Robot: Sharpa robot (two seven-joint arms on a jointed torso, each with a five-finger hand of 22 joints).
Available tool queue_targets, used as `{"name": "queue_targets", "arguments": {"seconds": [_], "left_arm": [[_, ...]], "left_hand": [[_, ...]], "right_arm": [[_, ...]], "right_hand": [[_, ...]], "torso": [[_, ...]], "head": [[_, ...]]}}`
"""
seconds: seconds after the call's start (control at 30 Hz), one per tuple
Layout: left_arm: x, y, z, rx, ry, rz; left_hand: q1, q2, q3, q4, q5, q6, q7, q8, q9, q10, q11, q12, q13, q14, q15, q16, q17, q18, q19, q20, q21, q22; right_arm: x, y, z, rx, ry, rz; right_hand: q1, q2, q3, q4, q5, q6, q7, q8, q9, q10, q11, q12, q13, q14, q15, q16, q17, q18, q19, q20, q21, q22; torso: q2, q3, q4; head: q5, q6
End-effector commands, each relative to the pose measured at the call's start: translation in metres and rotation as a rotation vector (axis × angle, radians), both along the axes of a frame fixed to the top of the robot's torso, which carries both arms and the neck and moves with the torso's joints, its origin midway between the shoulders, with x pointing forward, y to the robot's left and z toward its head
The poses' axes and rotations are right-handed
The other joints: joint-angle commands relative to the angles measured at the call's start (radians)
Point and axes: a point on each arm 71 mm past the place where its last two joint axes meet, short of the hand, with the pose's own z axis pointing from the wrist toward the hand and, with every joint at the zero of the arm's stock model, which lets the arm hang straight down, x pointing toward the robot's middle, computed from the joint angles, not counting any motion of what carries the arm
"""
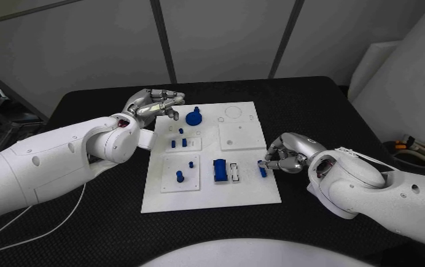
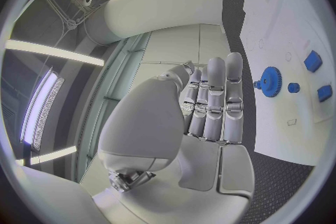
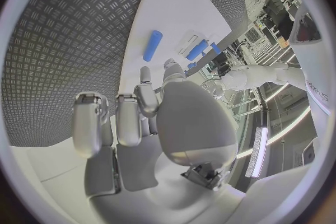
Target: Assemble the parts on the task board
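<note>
The white task board (image 1: 252,193) lies in the middle of the table. On it are a blue gear (image 1: 194,117), several small blue pegs (image 1: 182,142) and a blue block (image 1: 220,170). My left hand (image 1: 156,104) hovers by the board's far left corner with straight fingers (image 2: 213,103) and holds nothing; the gear (image 2: 269,81) lies just past them. My right hand (image 1: 286,154) is at the board's right edge, fingers half curled. A short blue cylinder (image 1: 263,169) lies flat on the board (image 3: 175,5) just beyond its fingertips; this cylinder (image 3: 153,45) is not gripped.
Black textured table (image 1: 106,218) surrounds the board. A white cable (image 1: 53,221) trails over the table's left side. A raised white block with round holes (image 1: 239,126) occupies the board's far right part. An open slot (image 1: 234,172) lies beside the blue block.
</note>
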Motion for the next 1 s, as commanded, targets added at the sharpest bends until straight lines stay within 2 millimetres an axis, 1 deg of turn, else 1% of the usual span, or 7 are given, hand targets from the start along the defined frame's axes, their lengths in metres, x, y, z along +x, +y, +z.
{"name": "queue_targets", "arguments": {"seconds": [0.03,0.2,0.3,0.47,0.63,0.83,1.0], "left_arm": [[0.000,0.000,0.001,-0.007,-0.003,-0.008],[0.000,0.000,0.001,-0.007,-0.002,-0.008],[-0.001,0.000,0.001,-0.007,-0.002,-0.008],[-0.001,0.000,0.000,-0.007,-0.001,-0.008],[-0.001,0.000,0.000,-0.007,-0.001,-0.008],[-0.001,0.001,0.000,-0.007,-0.001,-0.008],[-0.001,0.001,0.000,-0.006,0.000,-0.008]], "left_hand": [[-0.007,0.000,0.005,0.002,-0.003,-0.005,0.000,0.003,0.001,-0.009,-0.001,0.001,0.001,-0.002,0.002,-0.006,-0.001,-0.012,-0.003,0.003,-0.005,0.002],[-0.007,0.000,0.005,0.002,-0.003,-0.005,0.000,0.003,0.001,-0.009,-0.001,0.001,0.001,-0.002,0.002,-0.006,-0.001,-0.012,-0.003,0.003,-0.005,0.002],[-0.007,0.000,0.005,0.002,-0.003,-0.005,0.000,0.003,0.001,-0.009,-0.001,0.001,0.001,-0.002,0.002,-0.006,-0.001,-0.012,-0.003,0.003,-0.005,0.002],[-0.007,0.000,0.005,0.002,-0.003,-0.005,0.000,0.003,0.001,-0.009,-0.001,0.001,0.001,-0.002,0.002,-0.006,-0.001,-0.012,-0.003,0.003,-0.005,0.002],[-0.007,0.000,0.005,0.002,-0.003,-0.005,0.000,0.003,0.001,-0.009,-0.001,0.001,0.001,-0.002,0.002,-0.006,-0.001,-0.012,-0.003,0.003,-0.005,0.002],[-0.007,0.000,0.005,0.002,-0.003,-0.005,0.000,0.003,0.001,-0.009,-0.001,0.001,0.001,-0.002,0.002,-0.006,-0.001,-0.012,-0.003,0.003,-0.005,0.002],[-0.007,0.000,0.005,0.002,-0.003,-0.005,0.000,0.003,0.001,-0.009,-0.001,0.001,0.001,-0.002,0.002,-0.006,-0.001,-0.012,-0.003,0.003,-0.005,0.002]], "right_arm": [[0.001,0.001,-0.003,-0.073,0.013,0.015],[0.003,0.004,-0.006,-0.094,0.028,0.021],[0.004,0.007,-0.008,-0.101,0.036,0.026],[0.005,0.011,-0.011,-0.107,0.047,0.037],[0.004,0.014,-0.016,-0.124,0.069,0.045],[0.002,0.017,-0.021,-0.174,0.087,0.064],[0.002,0.019,-0.023,-0.243,0.086,0.090]], "right_hand": [[0.000,-0.011,-0.008,0.003,-0.007,0.008,0.001,-0.004,0.002,0.003,-0.001,-0.004,0.000,0.053,0.003,-0.006,-0.001,-0.004,0.010,0.007,-0.002,0.157],[0.000,-0.011,-0.009,0.004,-0.007,0.010,0.000,-0.004,0.003,0.002,-0.002,-0.005,0.000,0.053,0.003,-0.007,-0.002,-0.004,0.010,0.007,-0.002,0.157],[0.001,-0.012,-0.009,0.004,-0.007,0.011,0.000,-0.004,0.003,0.002,-0.002,-0.005,0.000,0.053,0.002,-0.007,-0.002,-0.004,0.009,0.007,-0.003,0.157],[0.002,-0.011,-0.010,0.004,-0.007,0.013,-0.001,-0.004,0.004,0.002,-0.003,-0.006,-0.001,0.053,0.002,-0.007,-0.002,-0.004,0.009,0.007,-0.003,0.156],[0.015,-0.009,-0.009,0.001,-0.005,0.018,-0.003,-0.006,0.006,0.001,-0.005,-0.007,-0.001,0.053,0.000,-0.007,-0.002,-0.004,0.009,0.005,-0.003,0.156],[0.055,-0.003,-0.002,-0.015,0.000,0.028,-0.008,-0.008,0.011,0.000,-0.009,-0.010,0.000,0.053,-0.004,-0.008,-0.001,-0.004,0.008,0.001,-0.004,0.156],[0.101,-0.002,0.004,-0.039,-0.013,0.034,-0.010,-0.013,0.015,-0.003,-0.012,-0.018,-0.003,0.053,-0.007,-0.008,0.001,-0.004,0.007,-0.002,-0.005,0.155]], "torso": [[0.001,0.0003,0.0007],[0.000,-0.0010,0.0013],[0.000,-0.0008,0.0007],[-0.001,-0.0006,0.0016],[0.000,-0.0008,0.0013],[0.000,-0.0008,0.0003],[-0.001,-0.0011,0.0007]], "head": [[0.001,-0.002],[0.001,-0.005],[0.002,-0.006],[0.001,-0.008],[0.002,-0.009],[0.003,-0.010],[0.003,-0.011]]}}
